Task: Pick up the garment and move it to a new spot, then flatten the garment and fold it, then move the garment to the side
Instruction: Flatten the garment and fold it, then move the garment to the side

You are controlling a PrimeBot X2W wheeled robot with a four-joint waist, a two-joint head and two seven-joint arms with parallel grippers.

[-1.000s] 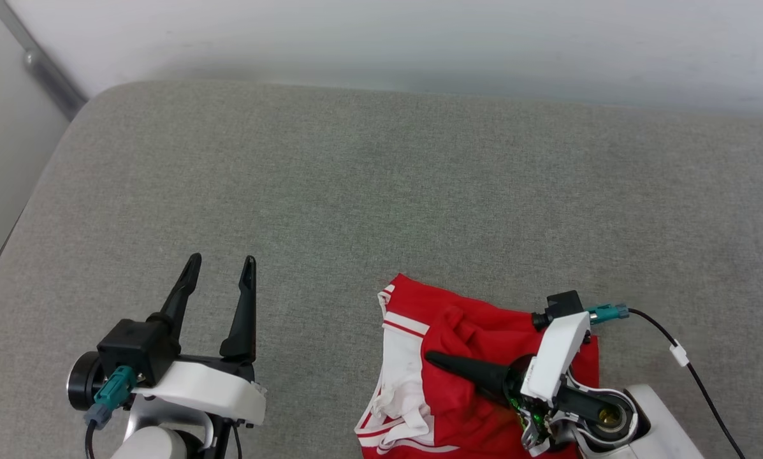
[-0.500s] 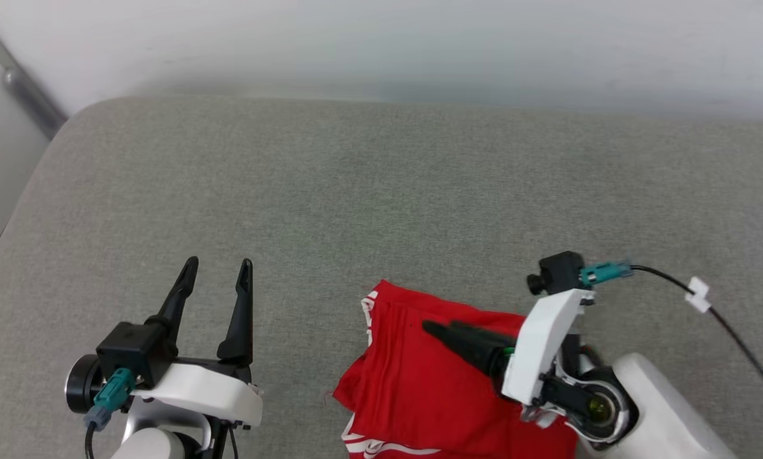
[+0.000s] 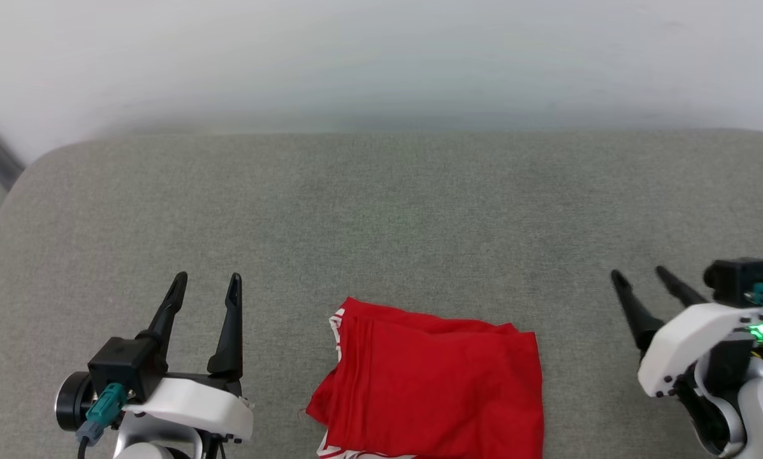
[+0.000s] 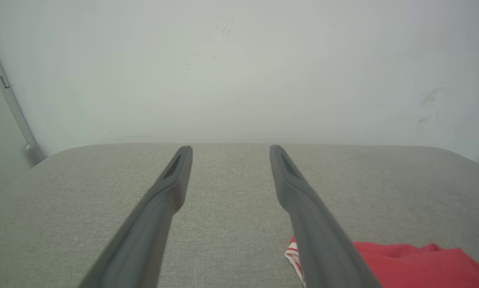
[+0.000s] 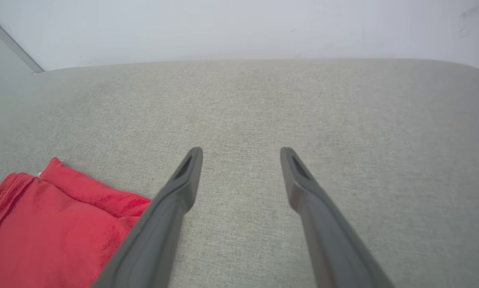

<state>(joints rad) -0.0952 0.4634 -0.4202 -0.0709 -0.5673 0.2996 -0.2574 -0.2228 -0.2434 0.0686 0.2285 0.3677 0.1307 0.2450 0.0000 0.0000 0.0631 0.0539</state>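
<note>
The garment [image 3: 432, 382] lies folded into a compact red bundle at the near middle of the grey padded surface [image 3: 381, 210], a strip of red-white trim showing at its left edge. My left gripper [image 3: 206, 285] hovers open to its left, nothing between the fingers. Off to the right my right gripper [image 3: 639, 274] stands open and apart from the cloth. In the left wrist view the garment [image 4: 415, 264] sits low right, partly behind the right finger [image 4: 303, 208] of the left gripper [image 4: 230, 149]. In the right wrist view the garment [image 5: 43, 232] lies low left of the right gripper [image 5: 241, 150].
A pale wall [image 3: 381, 57] rises directly behind the surface's far edge. The surface's rounded left corner [image 3: 11, 191] drops off beside a dark vertical rail [image 4: 11, 100]. Bare grey fabric stretches beyond and on both sides of the garment.
My right gripper opened, let go of the garment and drew away to the right. The garment now lies flat with the red side up. The head camera tilted, shifting the whole picture.
</note>
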